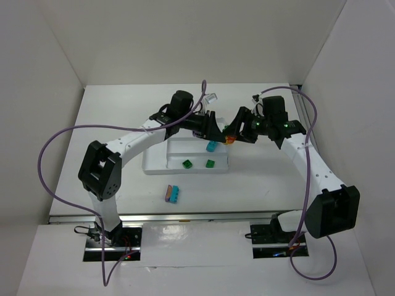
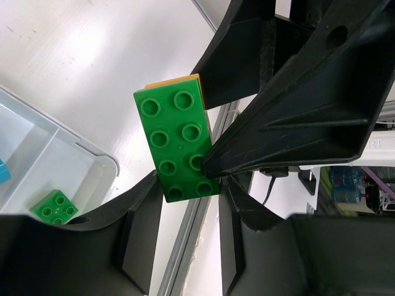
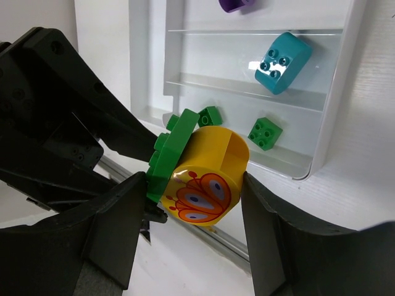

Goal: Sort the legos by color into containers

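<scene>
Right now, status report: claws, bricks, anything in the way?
Left claw shut on green brick. Right claw shut on yellow-orange brick, the pair joined. Brown and blue bricks on table. No obstruction seen.

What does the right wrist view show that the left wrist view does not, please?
Only the right wrist: the butterfly print on the yellow brick, the whole cyan brick, a purple one and a second small green brick. Only the left wrist: the big green brick's full studded face. Both: that green-yellow pair, clamped by the left gripper and right gripper, the tray and one small green brick.
</scene>
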